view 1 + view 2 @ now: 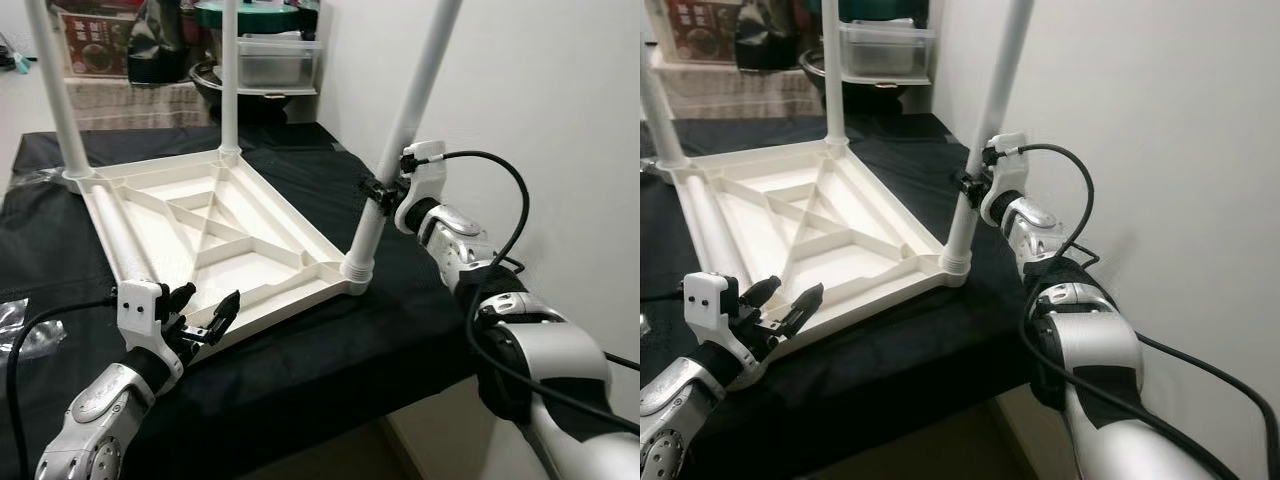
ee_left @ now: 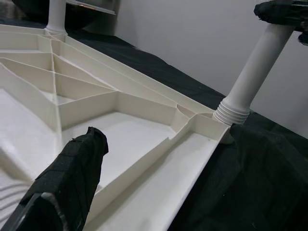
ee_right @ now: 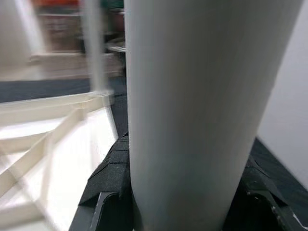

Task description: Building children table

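Leg-fitting step: right claw (image 1: pixel 378 190) clenched round white leg (image 1: pixel 400 140) seated in upturned tabletop (image 1: pixel 210 235) on black table (image 1: pixel 330 360); left claw (image 1: pixel 208 312) released beside near edge. Next, probably: twisting leg tight.

No legible text, brand, number or sign is found; print is seen on a red box (image 1: pixel 97 42) at the back beyond the black-covered table (image 1: pixel 300 360), but it is too small and blurred to be read.
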`<state>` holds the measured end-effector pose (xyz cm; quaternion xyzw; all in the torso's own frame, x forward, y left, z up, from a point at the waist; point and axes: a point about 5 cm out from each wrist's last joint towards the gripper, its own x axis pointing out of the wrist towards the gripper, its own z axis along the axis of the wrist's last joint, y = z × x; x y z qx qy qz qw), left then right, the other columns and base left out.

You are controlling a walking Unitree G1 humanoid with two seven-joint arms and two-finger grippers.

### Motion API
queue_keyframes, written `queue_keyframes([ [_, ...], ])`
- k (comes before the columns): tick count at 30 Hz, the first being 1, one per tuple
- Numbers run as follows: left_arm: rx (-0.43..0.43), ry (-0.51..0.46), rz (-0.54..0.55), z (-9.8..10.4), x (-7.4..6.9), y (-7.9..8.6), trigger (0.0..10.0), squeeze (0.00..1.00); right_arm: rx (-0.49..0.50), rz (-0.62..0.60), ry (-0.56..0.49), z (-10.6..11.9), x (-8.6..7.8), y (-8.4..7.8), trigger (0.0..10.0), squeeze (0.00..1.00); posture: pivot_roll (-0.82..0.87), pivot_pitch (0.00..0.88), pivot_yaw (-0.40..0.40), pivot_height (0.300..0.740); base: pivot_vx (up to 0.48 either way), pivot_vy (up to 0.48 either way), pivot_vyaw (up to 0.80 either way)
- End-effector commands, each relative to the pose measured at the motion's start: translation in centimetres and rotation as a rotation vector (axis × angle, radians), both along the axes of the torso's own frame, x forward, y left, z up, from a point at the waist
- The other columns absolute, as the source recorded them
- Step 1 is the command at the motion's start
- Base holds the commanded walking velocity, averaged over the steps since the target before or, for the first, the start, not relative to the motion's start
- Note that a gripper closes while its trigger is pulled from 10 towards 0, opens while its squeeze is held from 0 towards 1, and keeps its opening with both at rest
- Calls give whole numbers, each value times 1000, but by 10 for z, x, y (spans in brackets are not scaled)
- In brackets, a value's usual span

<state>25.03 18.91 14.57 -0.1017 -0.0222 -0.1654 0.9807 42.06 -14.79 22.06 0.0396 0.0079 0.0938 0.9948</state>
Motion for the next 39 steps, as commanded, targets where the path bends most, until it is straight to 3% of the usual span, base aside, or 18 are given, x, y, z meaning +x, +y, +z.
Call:
queue_keyframes([
  [1,-12,12,-14,-3,1,-5,10000,0,-23,-113,152,-40,-8,-6,0,0,53,0,-144,740,0,0,0],
  [5,-13,12,-20,-3,3,-6,10000,0,-4,-180,202,-58,-13,20,0,0,45,0,-140,740,0,0,0],
  [9,-12,10,-16,-2,4,-5,10000,0,-17,-234,217,-61,-16,42,0,0,43,0,-146,740,0,0,0],
  [15,-16,13,-7,-4,3,-6,10000,0,-2,-321,210,-59,-19,59,0,0,39,0,-153,740,0,0,0],
  [20,-22,15,-6,-5,2,-8,10000,0,17,-264,227,-62,-22,73,0,0,43,0,-158,740,0,0,0],
  [21,-22,16,-5,-5,2,-8,10000,0,21,-259,224,-61,-22,73,8824,0,40,0,-156,740,0,0,0],
  [22,-22,17,-4,-6,2,-7,10000,0,17,-261,213,-59,-21,72,10000,0,40,0,-156,740,0,0,0],
  [27,-19,20,-4,-7,2,-6,10000,0,0,-275,175,-51,-19,68,10000,0,34,0,-153,740,0,0,0],
  [28,-20,20,-6,-6,2,-7,10000,0,3,-279,160,-48,-18,67,10000,1000,34,0,-153,740,0,0,0],
  [35,-21,19,-8,-6,3,-8,10000,0,36,-264,90,-30,-15,66,10000,1000,31,0,-151,740,0,0,0],
  [39,-20,20,-10,-6,3,-8,10000,0,66,-238,20,-9,-14,67,10000,1000,29,0,-150,740,0,0,0],
])
